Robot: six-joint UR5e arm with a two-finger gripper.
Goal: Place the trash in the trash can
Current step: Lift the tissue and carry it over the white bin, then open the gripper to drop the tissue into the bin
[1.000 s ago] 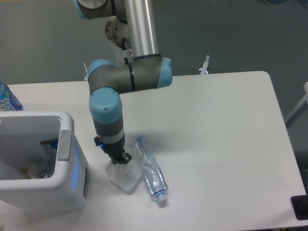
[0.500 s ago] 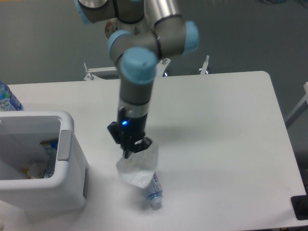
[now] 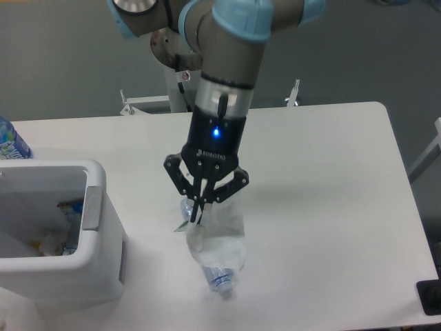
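Observation:
My gripper [image 3: 200, 211] hangs above the table's middle front, lifted well off the surface, and it is shut on the crumpled see-through plastic bag [image 3: 219, 240]. The bag dangles below and to the right of the fingertips. Under it on the table lies the crushed clear plastic bottle [image 3: 220, 280], mostly hidden by the bag, with only its cap end and a bit of its far end showing. The white trash can [image 3: 103, 258] stands at the left front, its grey flap [image 3: 91, 207] on the right rim, well to the left of the gripper.
An upright bottle with a blue-green label [image 3: 9, 142] stands at the far left edge behind the trash can. Some items lie inside the can [image 3: 58, 234]. The arm's column rises from the back of the table [image 3: 324, 172].
The gripper has risen from the table with the bag and moved right, toward the camera. The crushed bottle stays on the table, now largely covered by the hanging bag.

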